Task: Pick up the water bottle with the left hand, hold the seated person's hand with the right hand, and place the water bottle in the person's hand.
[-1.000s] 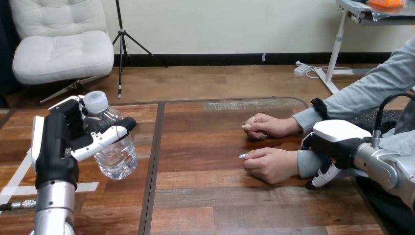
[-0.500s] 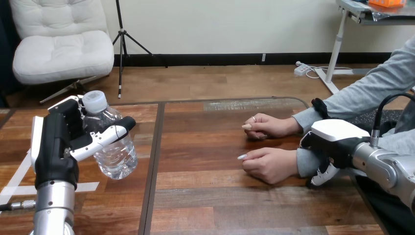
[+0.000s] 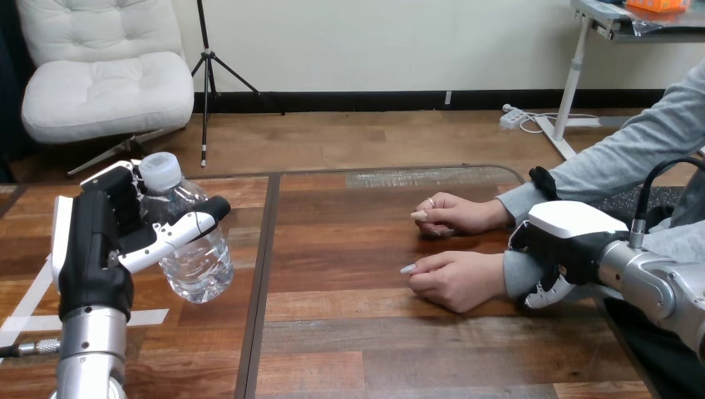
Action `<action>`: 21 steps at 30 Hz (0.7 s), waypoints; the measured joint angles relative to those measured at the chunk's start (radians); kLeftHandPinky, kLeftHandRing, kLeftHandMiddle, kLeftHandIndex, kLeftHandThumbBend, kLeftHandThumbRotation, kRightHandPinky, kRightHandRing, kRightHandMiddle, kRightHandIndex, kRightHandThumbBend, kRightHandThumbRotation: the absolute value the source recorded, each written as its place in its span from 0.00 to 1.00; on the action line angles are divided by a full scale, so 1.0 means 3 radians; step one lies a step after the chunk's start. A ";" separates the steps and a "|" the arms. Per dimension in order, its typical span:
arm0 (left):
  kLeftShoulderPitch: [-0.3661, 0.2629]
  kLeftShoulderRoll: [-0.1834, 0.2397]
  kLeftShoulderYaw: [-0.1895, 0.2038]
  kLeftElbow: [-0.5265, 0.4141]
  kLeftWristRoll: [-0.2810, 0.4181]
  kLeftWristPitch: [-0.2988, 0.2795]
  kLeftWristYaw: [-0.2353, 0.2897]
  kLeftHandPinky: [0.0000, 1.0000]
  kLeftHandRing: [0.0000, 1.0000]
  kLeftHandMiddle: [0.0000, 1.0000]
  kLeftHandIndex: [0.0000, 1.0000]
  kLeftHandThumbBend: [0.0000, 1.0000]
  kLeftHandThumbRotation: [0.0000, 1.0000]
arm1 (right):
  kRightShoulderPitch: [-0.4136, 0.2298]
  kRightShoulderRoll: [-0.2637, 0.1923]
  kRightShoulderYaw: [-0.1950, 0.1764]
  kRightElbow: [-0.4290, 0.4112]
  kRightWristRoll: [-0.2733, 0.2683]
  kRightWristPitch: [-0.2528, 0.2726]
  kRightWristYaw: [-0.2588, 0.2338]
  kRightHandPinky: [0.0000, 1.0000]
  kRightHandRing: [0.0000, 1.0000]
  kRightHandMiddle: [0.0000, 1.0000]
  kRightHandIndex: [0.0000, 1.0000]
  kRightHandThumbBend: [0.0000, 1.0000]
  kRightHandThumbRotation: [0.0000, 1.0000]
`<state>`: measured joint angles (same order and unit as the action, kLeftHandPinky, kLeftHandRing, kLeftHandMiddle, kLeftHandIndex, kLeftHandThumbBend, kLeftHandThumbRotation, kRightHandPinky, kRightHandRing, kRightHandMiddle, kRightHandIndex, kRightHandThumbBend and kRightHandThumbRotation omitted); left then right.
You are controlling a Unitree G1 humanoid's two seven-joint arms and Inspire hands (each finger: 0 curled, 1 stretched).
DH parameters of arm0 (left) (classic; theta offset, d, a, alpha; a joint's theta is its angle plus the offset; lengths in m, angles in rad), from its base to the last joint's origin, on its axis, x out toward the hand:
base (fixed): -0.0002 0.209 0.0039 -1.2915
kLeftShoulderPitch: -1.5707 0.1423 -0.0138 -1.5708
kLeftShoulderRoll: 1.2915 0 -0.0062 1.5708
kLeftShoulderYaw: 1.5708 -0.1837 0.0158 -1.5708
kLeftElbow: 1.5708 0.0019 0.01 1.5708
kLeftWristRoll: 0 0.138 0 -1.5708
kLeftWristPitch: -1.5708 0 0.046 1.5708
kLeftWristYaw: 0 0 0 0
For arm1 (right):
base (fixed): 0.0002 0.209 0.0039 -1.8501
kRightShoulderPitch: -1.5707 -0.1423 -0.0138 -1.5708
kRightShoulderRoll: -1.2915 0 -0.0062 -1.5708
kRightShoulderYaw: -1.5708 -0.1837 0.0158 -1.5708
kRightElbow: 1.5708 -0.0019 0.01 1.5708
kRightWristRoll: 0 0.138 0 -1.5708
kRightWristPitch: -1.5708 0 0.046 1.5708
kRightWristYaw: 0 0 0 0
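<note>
Underside of right hand (image 3: 574,233) is hidden against the person's sleeve (image 3: 515,278); any hold there cannot be determined. The left hand (image 3: 91,249) covers part of the water bottle (image 3: 199,266).

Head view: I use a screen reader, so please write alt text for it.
The robot's left hand grips a water bottle at the left of the table. Its right hand is at the wrist of the person's nearer hand; any hold there cannot be determined.

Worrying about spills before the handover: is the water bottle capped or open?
Capped. The water bottle, gripped in the left hand, has its white cap seated on the neck.
</note>
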<state>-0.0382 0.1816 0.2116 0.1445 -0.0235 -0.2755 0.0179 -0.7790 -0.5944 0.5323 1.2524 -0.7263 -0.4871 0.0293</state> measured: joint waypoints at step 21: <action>0.0001 0.0000 0.0000 0.0000 -0.0004 -0.0012 0.0001 0.27 0.34 0.39 0.39 0.69 0.00 | 0.0001 0.0005 0.0001 0.0001 0.0014 0.0016 -0.0027 0.29 0.34 0.42 0.44 0.56 0.10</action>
<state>-0.0379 0.1816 0.2117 0.1445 -0.0247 -0.2791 0.0182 -0.7787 -0.5929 0.5326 1.2527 -0.7222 -0.4822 0.0212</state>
